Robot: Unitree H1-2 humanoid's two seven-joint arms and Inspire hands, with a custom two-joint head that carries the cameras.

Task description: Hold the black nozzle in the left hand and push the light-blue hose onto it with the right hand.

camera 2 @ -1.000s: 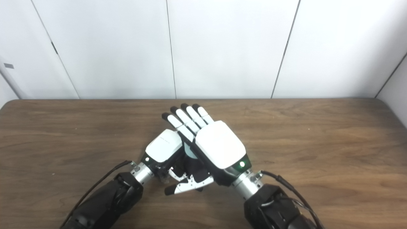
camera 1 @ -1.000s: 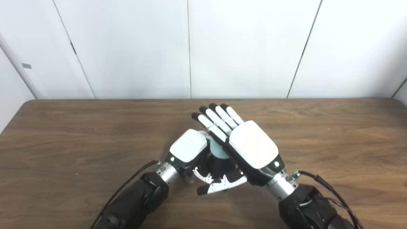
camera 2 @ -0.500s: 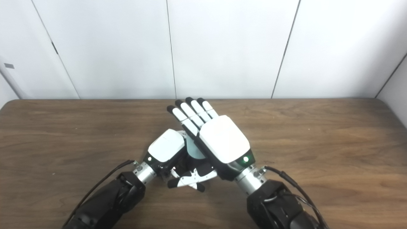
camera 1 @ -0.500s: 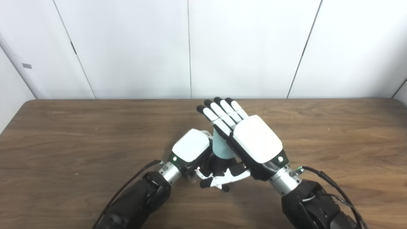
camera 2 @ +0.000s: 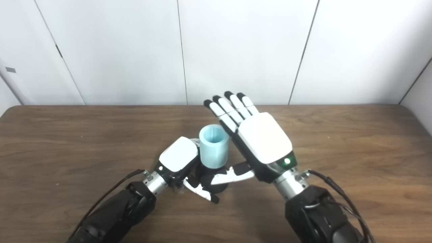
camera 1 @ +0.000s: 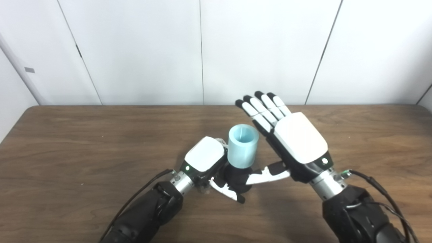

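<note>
A short light-blue hose piece [camera 1: 242, 145] stands upright on top of the black nozzle [camera 1: 236, 178], its open end facing up. My left hand [camera 1: 205, 159] is shut around the black nozzle near the table's middle front. My right hand [camera 1: 293, 141] is open, its fingers [camera 1: 263, 108] straight and pointing away, just right of the hose and apart from it. Its thumb [camera 1: 266, 173] reaches toward the nozzle's base. The same scene shows in the right eye view: hose [camera 2: 213, 145], left hand [camera 2: 178, 159], right hand [camera 2: 260, 140].
The brown wooden table [camera 1: 67, 145] spreads to both sides, with white wall panels [camera 1: 141, 50] behind its far edge. Black cables [camera 1: 371, 185] run from both wrists.
My right hand has lifted off the top of the hose and moved right and up, uncovering the whole hose. My left hand has kept its hold.
</note>
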